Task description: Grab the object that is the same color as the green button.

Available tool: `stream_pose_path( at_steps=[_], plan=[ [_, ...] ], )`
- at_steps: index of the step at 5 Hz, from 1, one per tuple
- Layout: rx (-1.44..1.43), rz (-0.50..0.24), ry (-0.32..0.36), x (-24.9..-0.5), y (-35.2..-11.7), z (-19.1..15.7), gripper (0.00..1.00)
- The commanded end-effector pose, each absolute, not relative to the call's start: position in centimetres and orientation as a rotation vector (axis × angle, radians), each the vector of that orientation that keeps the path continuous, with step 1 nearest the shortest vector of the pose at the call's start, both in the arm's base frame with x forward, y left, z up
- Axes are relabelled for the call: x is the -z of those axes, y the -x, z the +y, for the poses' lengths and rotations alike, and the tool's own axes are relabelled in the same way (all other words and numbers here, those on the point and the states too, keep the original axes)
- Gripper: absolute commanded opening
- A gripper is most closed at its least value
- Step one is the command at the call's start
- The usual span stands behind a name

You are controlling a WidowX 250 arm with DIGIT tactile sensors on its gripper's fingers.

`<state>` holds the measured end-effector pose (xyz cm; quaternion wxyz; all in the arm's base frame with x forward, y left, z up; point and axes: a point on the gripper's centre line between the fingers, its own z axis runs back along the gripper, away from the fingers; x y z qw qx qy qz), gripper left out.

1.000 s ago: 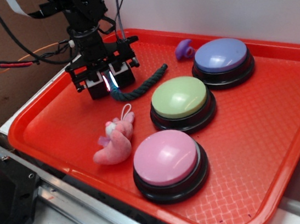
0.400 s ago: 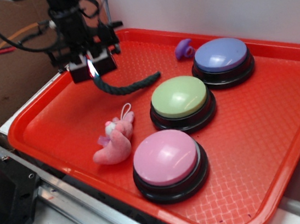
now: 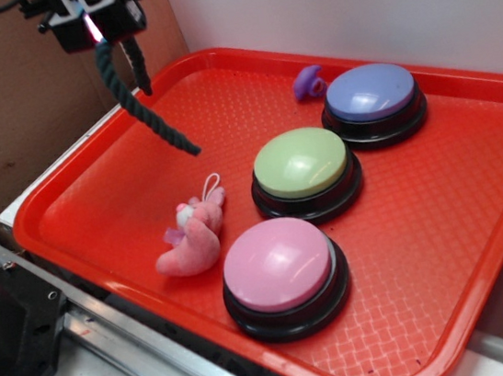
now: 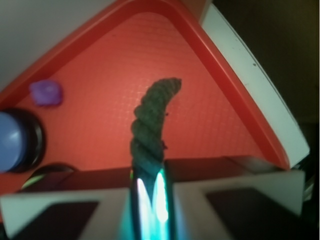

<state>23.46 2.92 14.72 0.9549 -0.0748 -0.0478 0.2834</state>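
Tool (image 3: 94,31): black and white housing with a glowing strip between the fingers, high above the far left corner of the tray; jaws clamped together on the rope partway along its length.

Rope (image 3: 142,110): short length of dark green twisted cord, coarse strands plainly visible in the wrist view (image 4: 150,125). It hangs from the tool in a bend, its lower end swinging out over the left part of the tray, clear of the tray floor. A second short end drops beside the first just under the tool.

Tray (image 3: 445,246): red plastic, rounded corners, raised rim, floor embossed with a fine crosshatch grain.

Green button (image 3: 302,163): smooth pale yellow-green dome on a round black base, near the middle of the tray, right of the hanging rope and well apart from it.

Purple button (image 3: 371,92): same form, lilac dome, behind the green button toward the tray's far edge.

Pink button (image 3: 277,264): same form, pink dome, in front of the green button toward the tray's near edge.

Plush toy (image 3: 193,240): small pink soft figure with a white loop cord, just left of the pink button.

Purple piece (image 3: 309,82): small, lumpy, just left of the purple button.

Cardboard (image 3: 10,118): brown sheet standing behind the tray's left side.
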Motion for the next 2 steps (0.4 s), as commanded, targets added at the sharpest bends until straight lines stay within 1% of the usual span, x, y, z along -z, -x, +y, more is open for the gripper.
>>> stream_pose_path(
  at_steps=[1, 2],
  plan=[
    [-0.345, -0.208, 0.213, -21.77, -20.48, 2.90, 0.00],
    [-0.364, -0.169, 0.222, -21.37, -20.17, 3.13, 0.00]
  ],
)
